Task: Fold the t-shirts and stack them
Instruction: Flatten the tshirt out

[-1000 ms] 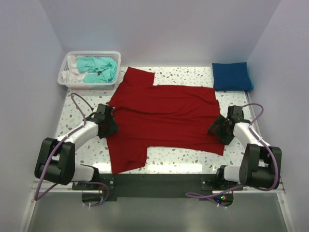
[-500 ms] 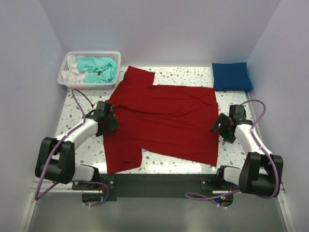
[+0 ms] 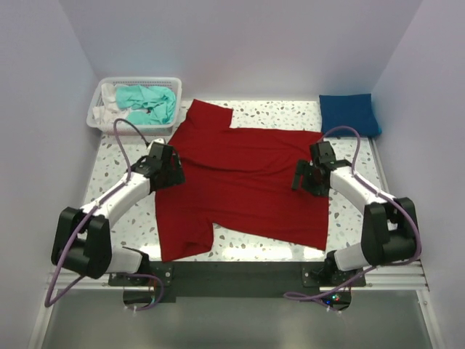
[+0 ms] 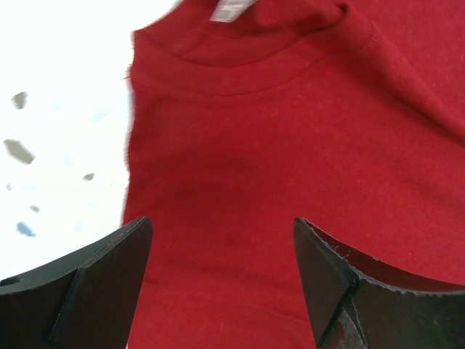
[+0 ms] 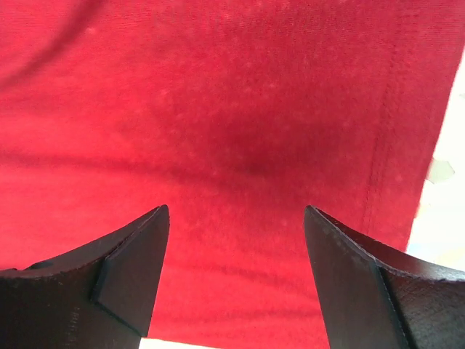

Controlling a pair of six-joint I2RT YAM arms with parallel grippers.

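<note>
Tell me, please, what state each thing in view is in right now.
red t-shirt: spread out flat, unfolded.
blue t-shirt: folded, far right corner.
teal t-shirt: crumpled in the basket.
left tool: open, above the red t-shirt's collar.
right tool: open, above the red t-shirt near its hem.

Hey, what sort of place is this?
Probably a robot test booth for laundry folding: bare white walls box in a speckled table, with a red shirt spread flat and a basket of clothes.
</note>
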